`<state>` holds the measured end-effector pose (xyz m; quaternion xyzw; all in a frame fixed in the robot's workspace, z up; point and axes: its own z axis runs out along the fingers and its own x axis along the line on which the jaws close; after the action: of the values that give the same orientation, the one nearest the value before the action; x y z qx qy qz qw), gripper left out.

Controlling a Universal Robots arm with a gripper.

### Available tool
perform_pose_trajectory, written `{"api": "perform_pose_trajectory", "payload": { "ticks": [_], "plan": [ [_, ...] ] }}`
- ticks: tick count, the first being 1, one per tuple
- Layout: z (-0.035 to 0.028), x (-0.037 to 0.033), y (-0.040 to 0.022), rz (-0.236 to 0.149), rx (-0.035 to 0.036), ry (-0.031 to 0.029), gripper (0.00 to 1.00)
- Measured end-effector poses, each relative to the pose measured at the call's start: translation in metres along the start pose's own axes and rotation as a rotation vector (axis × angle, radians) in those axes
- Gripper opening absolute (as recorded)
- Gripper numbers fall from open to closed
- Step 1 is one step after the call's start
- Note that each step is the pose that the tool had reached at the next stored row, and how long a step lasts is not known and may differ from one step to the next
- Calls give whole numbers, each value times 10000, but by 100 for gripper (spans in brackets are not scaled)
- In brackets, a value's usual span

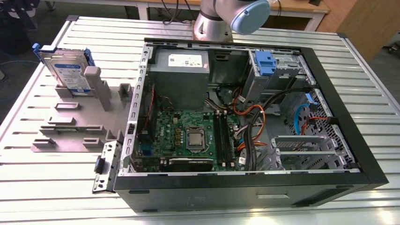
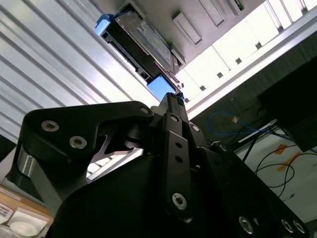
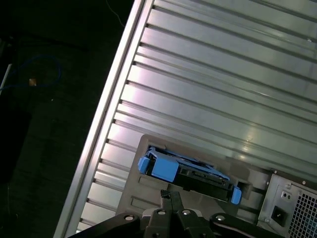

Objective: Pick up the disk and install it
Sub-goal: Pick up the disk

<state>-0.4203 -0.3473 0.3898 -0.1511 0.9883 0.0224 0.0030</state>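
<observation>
Gripper [image 3: 171, 194] with its two fingertips pressed together, pinching nothing. Looks the same in the second wrist view, as one narrow black stack with no gap at the tip. Hangs in the air, pointed toward the disk [image 3: 185, 171], near it but without any touch.

Not yet picked up and not yet installed, the disk. Stands on its short edge in a grey holder [image 1: 69, 126], upright between the grey posts of that holder, apart from the gripper. Shows in the exterior view the white-and-blue label on the silver face and the bright blue carrier around the frame. Sits at the exterior view's left, on the slatted metal table [image 1: 44, 192], outside the computer case [image 1: 250, 190].

Just beside the holder, toward the exterior view's right: the open black computer case, lying on its side. Inside it a green motherboard [image 1: 187, 136], a grey power supply box [image 1: 181, 70] with a white sticker, and a silver metal cage [image 1: 284, 70] with a small blue latch [image 1: 265, 63]. Orange and blue cables [image 1: 247, 112] between the motherboard and the cage. Behind the case, part of the arm [image 1: 228, 18], grey and pale blue.
</observation>
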Motion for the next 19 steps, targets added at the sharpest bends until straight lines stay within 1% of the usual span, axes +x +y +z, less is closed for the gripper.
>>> {"api": "perform_pose_trajectory", "payload": {
  "ticks": [19],
  "plan": [
    [0, 0, 0, -313, -4, 13, 11]
  ]
}}
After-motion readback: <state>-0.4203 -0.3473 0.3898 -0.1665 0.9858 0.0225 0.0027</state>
